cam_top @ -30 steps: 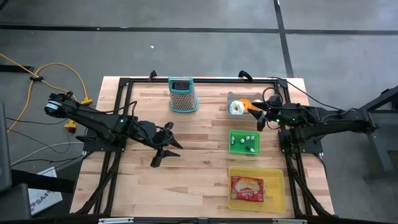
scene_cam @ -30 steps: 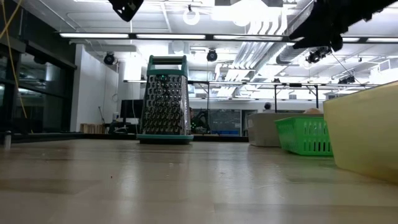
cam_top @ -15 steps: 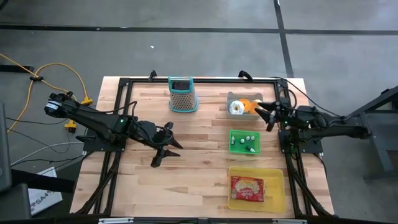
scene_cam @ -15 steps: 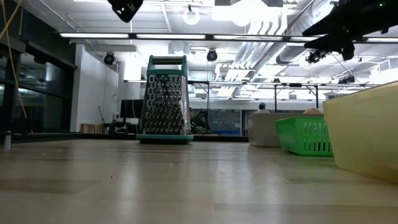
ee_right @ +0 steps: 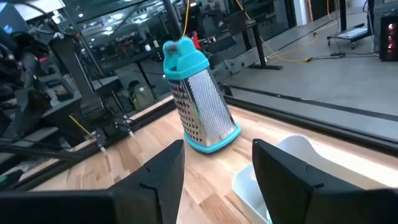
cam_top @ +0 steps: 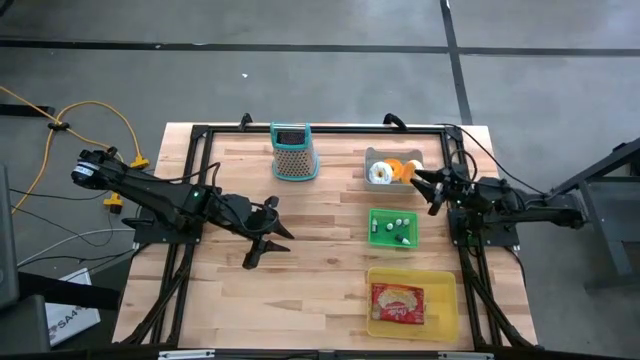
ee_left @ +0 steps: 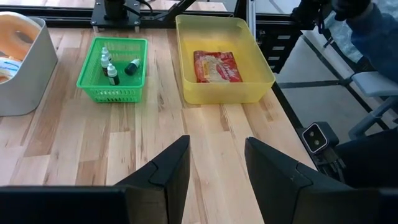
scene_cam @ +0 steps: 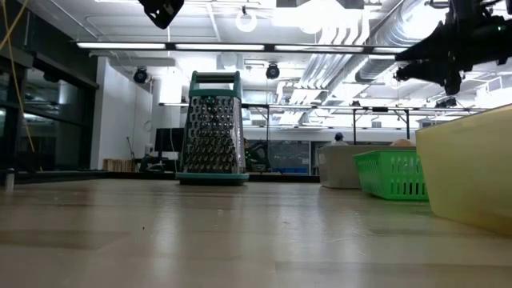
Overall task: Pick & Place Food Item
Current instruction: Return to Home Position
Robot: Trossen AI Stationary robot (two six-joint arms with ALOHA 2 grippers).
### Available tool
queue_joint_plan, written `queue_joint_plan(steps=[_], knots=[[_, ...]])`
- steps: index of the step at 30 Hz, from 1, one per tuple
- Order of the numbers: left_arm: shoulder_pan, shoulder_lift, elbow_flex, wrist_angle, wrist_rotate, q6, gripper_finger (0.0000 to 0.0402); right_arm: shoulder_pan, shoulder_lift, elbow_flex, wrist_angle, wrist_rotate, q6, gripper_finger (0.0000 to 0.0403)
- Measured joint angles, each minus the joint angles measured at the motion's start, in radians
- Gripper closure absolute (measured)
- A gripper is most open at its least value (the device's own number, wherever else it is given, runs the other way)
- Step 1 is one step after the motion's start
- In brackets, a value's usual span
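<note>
A red food packet (cam_top: pixel 397 303) lies flat in the yellow bin (cam_top: pixel 447 300) at the near right; the left wrist view shows the packet (ee_left: pixel 216 65) too. A grey bin (cam_top: pixel 372 156) at the far right holds a white ring-shaped item (cam_top: pixel 380 173) and an orange one (cam_top: pixel 400 166). My right gripper (cam_top: pixel 422 190) hangs open in the air beside the grey bin's right side, pointing level toward the table's left. My left gripper (cam_top: pixel 270 247) stands open above the bare middle of the table, with nothing between its fingers (ee_left: pixel 171 174).
A green basket (cam_top: pixel 377 240) with small bottles sits between the grey and yellow bins. A teal-framed metal grater (cam_top: pixel 292 152) stands upright at the far middle. A black frame (cam_top: pixel 195 200) runs around the tabletop. Bare wood lies in the middle and near left.
My right arm has folded back toward the table's right edge, and its gripper has sunk a little and drawn away from the grey bin, still open. The left arm has kept still.
</note>
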Motion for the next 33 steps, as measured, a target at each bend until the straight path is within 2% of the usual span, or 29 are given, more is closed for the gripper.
queue_joint_plan(steps=[4, 13, 33], knots=[[0.0, 0.0, 0.0, 0.0, 0.0, 0.0, 0.0253, 0.0, -0.04, -0.048, 0.019, -0.033, 0.0, 0.0228], [0.0, 0.0, 0.0, 0.0, 0.0, 0.0, 0.0253, 0.0, -0.093, -0.144, 0.182, -0.206, -0.046, 0.0228], [0.0, 0.0, 0.0, -0.001, 0.004, 0.001, 0.0253, 0.0, -0.114, -0.241, 0.26, -0.243, -0.033, 0.0228]])
